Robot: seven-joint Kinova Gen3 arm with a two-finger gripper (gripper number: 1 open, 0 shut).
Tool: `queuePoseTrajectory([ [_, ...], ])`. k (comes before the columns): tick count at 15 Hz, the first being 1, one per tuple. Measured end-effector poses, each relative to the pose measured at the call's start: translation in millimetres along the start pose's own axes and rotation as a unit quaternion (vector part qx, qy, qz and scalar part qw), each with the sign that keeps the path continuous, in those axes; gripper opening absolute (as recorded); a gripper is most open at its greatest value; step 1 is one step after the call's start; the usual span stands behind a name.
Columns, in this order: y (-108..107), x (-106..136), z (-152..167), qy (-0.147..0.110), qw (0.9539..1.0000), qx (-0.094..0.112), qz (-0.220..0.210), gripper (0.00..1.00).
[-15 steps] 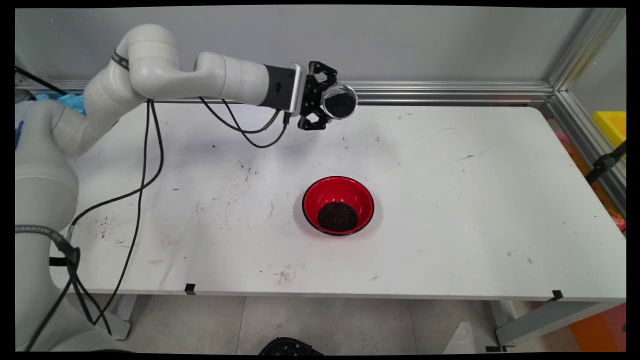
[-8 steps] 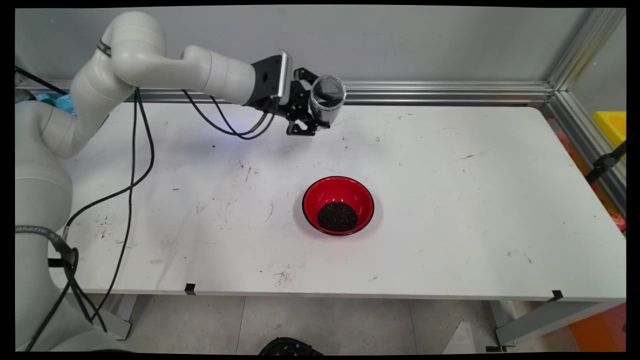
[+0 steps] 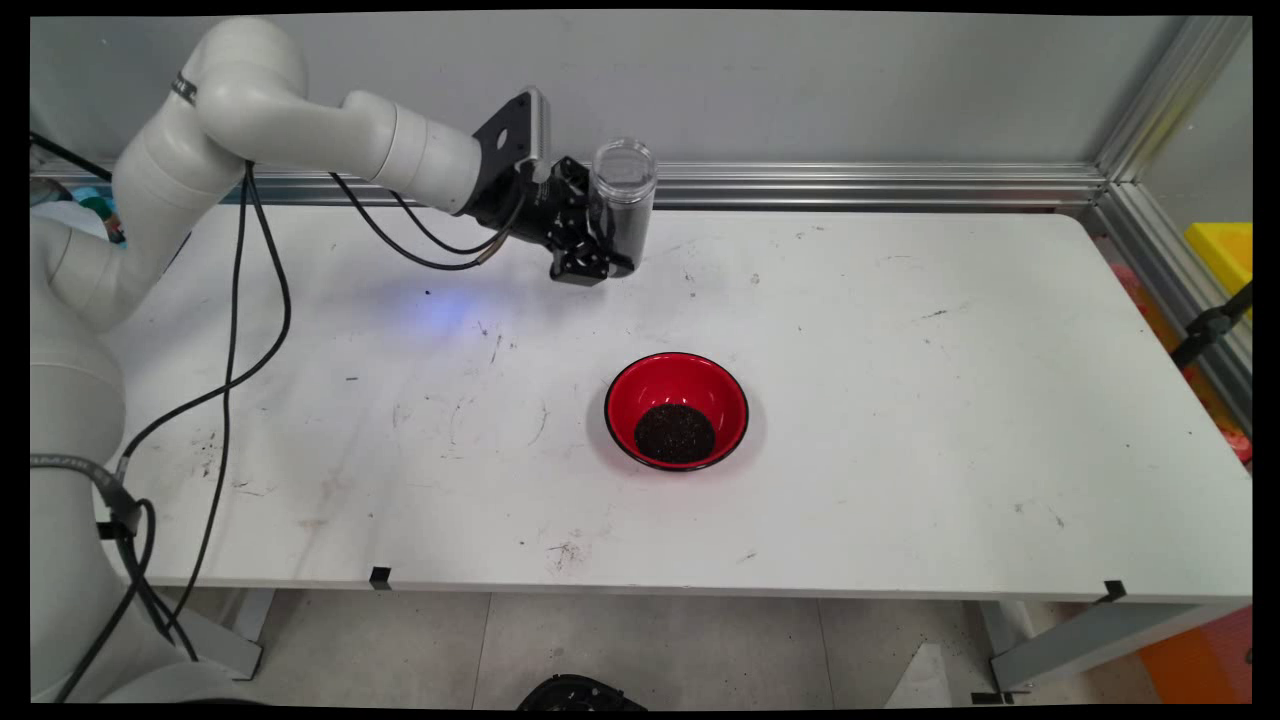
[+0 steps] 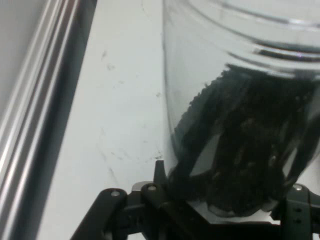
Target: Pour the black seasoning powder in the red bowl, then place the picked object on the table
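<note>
Gripper (image 3: 600, 235) clamps clear jar (image 3: 622, 205) of dark granules, upright, above table's (image 3: 900, 400) far edge, well apart from red bowl (image 3: 676, 410) holding dark granules. Keep jar level and grip firm so nothing spills.

A robotics lab is showing here: a scuffed white worktop (image 3: 900, 480) is sitting inside aluminium framing rails (image 3: 880, 184), with tiled flooring (image 3: 650, 650) lying below.

We look down from above the near edge of the white table (image 3: 900, 420), facing the wall at 12 o'clock. Our hand camera sits close behind the clear plastic jar of dark grains (image 4: 240, 125); both views share it (image 3: 622, 205).
</note>
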Motion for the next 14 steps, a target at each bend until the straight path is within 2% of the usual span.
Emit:
queuePoseTrajectory([
  [7,-2,-15,14,-0.001,0.9979,-0.015,-0.063,0.0],
  [14,-4,-32,43,0.017,0.9913,-0.025,-0.128,0.0],
])
